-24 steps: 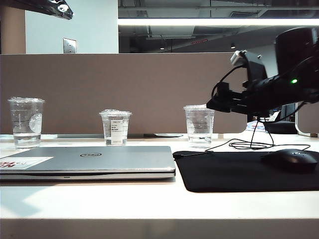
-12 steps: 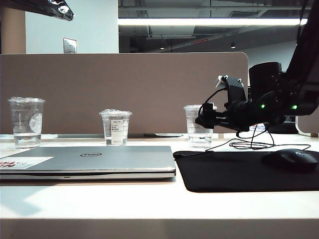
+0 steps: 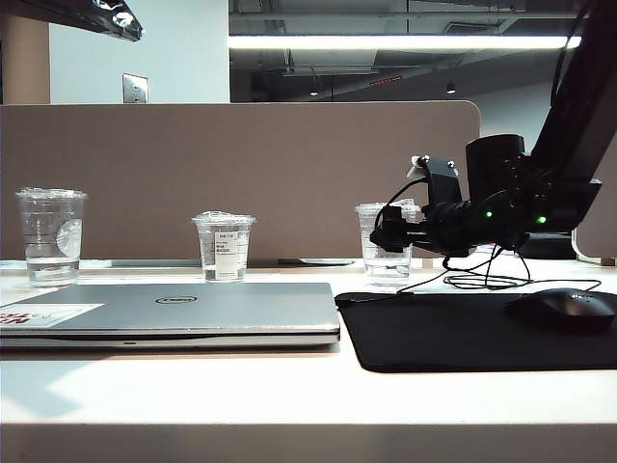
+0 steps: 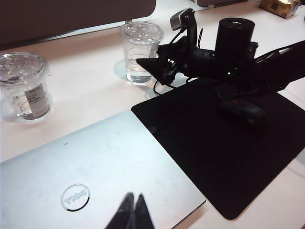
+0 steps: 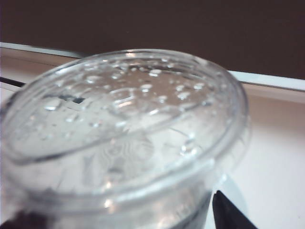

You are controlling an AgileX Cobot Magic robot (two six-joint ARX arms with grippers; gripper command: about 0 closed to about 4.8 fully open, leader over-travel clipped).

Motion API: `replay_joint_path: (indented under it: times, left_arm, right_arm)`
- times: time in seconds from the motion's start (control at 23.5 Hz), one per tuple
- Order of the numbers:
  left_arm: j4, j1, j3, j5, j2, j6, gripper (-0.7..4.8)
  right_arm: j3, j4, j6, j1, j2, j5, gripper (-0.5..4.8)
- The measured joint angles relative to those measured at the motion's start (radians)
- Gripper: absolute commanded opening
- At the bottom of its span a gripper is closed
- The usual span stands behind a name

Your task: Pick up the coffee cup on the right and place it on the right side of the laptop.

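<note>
Exterior view first: the laptop (image 3: 174, 313) lies closed, a round Dell logo on its silver lid and a white-and-red sticker at its near corner, the printing there too small to read. Behind it stands a short clear cup (image 3: 224, 247) with a white rectangular label, its lines of text illegible, and farther from the right gripper a taller cup (image 3: 50, 235) with a round whitish sticker. All three cups hold a little clear water at the bottom.

The coffee cup (image 3: 387, 243) stands on the table just behind the black mouse mat (image 3: 482, 328), directly at the tip of the right gripper (image 3: 386, 234). That arm reaches in level from the right, low over the mat and above a black mouse (image 3: 564, 311). Its fingers stand spread wide, reaching to either side of the cup; contact cannot be told. From the right wrist, the crinkled lid (image 5: 124, 119), beaded with droplets, fills the frame, with one dark fingertip (image 5: 233, 214) beside it.

The left gripper (image 4: 132, 212) hangs over the laptop lid near the logo, its fingers pressed together, well apart from the coffee cup (image 4: 139, 52).
</note>
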Motion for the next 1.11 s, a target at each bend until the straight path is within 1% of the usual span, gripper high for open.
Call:
replay_joint_path:
  times: [0.34, 0.77, 1.02, 1.11]
  left_arm:
    - [0.0, 0.0, 0.0, 0.0, 0.005, 0.0, -0.05]
    - [0.0, 0.0, 0.0, 0.0, 0.006, 0.0, -0.05]
    - [-0.002, 0.001, 0.0, 0.0, 0.007, 0.0, -0.05]
    - [-0.01, 0.001, 0.0, 0.0, 0.007, 0.0, -0.05]
  right_arm:
    - [0.126, -0.046, 0.0, 0.0, 0.081, -0.002, 4.79]
    - [0.147, -0.053, -0.026, 0.002, 0.11, 0.004, 4.79]
    - [0.258, -0.056, -0.026, 0.009, 0.168, 0.007, 4.79]
    - [0.267, -0.061, -0.026, 0.012, 0.172, 0.014, 4.79]
